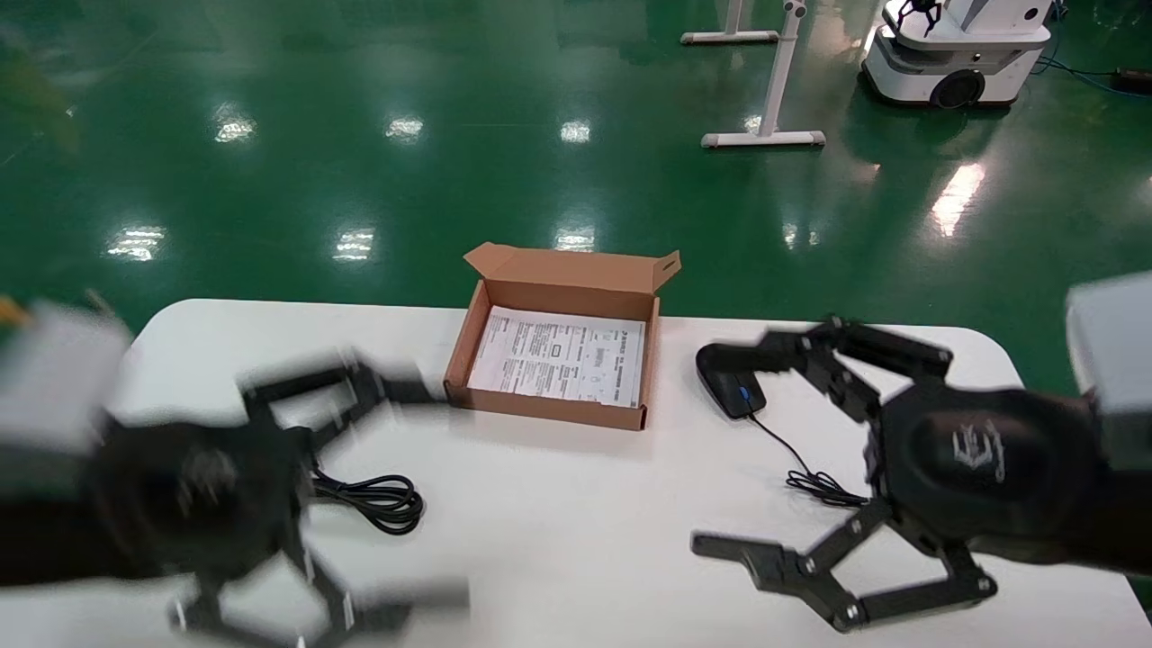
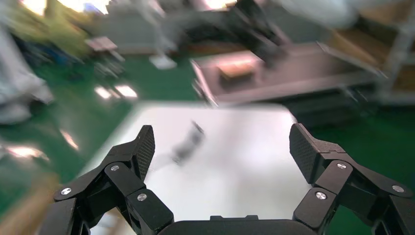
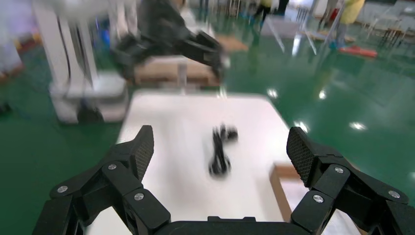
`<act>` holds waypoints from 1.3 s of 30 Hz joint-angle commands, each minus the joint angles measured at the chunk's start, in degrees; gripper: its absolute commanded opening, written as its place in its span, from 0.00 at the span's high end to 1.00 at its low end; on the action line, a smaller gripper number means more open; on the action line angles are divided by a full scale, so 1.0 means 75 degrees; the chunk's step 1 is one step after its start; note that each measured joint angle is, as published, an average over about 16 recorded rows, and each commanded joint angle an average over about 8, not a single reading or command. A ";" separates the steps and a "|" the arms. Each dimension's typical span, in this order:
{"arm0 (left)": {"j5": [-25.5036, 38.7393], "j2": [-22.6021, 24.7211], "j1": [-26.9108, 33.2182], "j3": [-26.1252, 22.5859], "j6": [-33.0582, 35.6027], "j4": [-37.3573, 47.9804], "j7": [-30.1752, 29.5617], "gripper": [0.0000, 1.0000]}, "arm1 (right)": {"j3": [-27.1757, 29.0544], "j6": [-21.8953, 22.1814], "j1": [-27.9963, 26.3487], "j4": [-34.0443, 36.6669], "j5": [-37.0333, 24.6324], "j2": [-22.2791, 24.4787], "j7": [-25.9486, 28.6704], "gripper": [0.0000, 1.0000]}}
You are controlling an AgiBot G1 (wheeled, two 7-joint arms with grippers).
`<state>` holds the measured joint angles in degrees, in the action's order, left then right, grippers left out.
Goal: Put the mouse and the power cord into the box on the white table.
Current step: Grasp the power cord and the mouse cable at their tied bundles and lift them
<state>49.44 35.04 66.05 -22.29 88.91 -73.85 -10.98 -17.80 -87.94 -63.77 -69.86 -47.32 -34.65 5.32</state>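
The open brown box [image 1: 477, 337] stands at the middle back of the white table [image 1: 576, 531], a printed sheet on its bottom. Just right of it lies the black mouse [image 1: 729, 385], its thin cable trailing toward me. The coiled power cord [image 1: 382, 500] lies front left; in the right wrist view the power cord [image 3: 218, 152] shows beyond a corner of the box [image 3: 280, 192]. My left gripper [image 1: 436, 495] hangs open high above the table, blurred. My right gripper [image 1: 709, 452] is open, one finger overlapping the mouse only in the head view. Both grip nothing. A blurred dark thing [image 2: 186, 145] lies ahead of my left gripper [image 2: 221, 147].
Green floor surrounds the table. Beyond the far edge stand white stand legs [image 1: 765, 137] and another robot's base [image 1: 954, 63]. The table's rounded corners lie near both arms.
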 commanded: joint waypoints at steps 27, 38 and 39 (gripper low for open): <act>0.5606 0.1439 0.4252 -0.4489 0.0212 0.3440 0.3168 0.00 | -0.2363 -0.0094 -0.2973 0.5813 -0.4886 -0.1055 -0.5384 0.00; 0.5988 0.2460 0.4776 -0.5205 0.0028 0.5704 0.4556 0.00 | -0.2650 0.0221 -0.3448 0.7535 -0.5390 -0.1606 -0.6334 0.00; 0.6014 0.2546 0.4824 -0.5228 -0.0007 0.5907 0.4667 0.00 | -0.2663 0.0240 -0.3474 0.7648 -0.5410 -0.1655 -0.6391 0.00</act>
<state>94.39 54.00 102.14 -61.19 88.79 -29.86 23.85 -37.69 -86.04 -89.74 -12.91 -87.77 -47.07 -42.37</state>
